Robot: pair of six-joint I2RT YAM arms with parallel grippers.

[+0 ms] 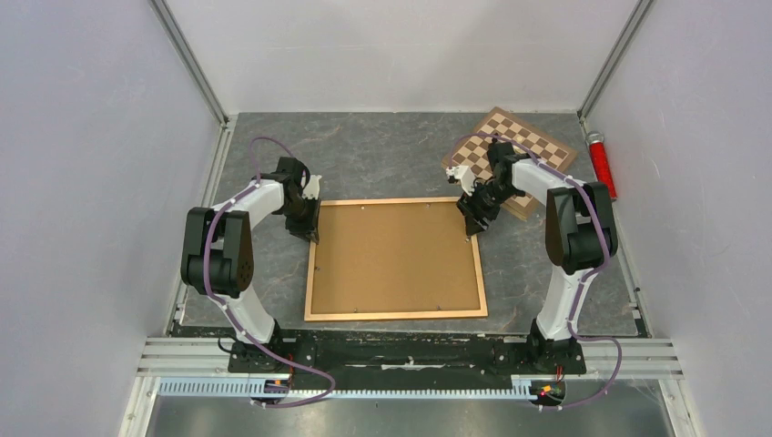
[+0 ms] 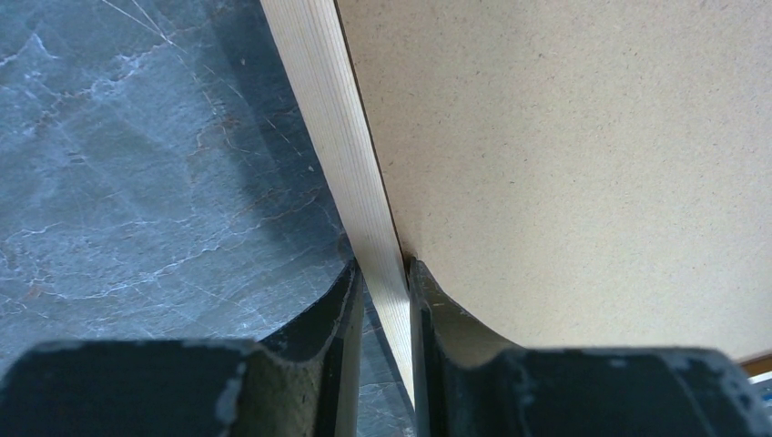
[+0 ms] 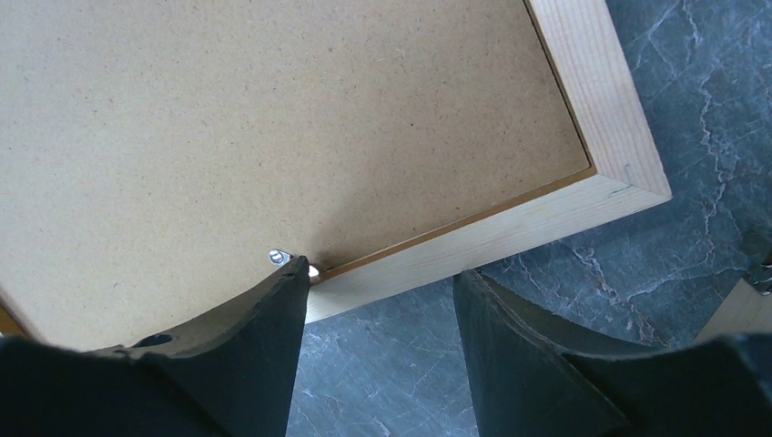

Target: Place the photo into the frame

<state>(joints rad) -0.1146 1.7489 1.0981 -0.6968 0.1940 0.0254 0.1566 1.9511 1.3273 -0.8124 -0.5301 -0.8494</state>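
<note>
The frame [image 1: 393,315] lies face down on the grey marble table, with the plain brown backing board [image 1: 393,257] set inside it. The photo is not in view. My left gripper [image 1: 309,223] is at the frame's far left corner. In the left wrist view it [image 2: 384,273] is shut on the frame's left rail [image 2: 341,127], beside the board [image 2: 564,137]. My right gripper [image 1: 473,223] is at the far right corner. In the right wrist view it [image 3: 380,278] is open and straddles the frame's rail [image 3: 510,232]. One fingertip touches a small metal clip [image 3: 278,257] at the board's edge.
A brown-and-cream chessboard [image 1: 523,146] lies at the back right, just behind my right arm. A red cylinder [image 1: 602,164] lies against the right wall. White walls enclose the table on three sides.
</note>
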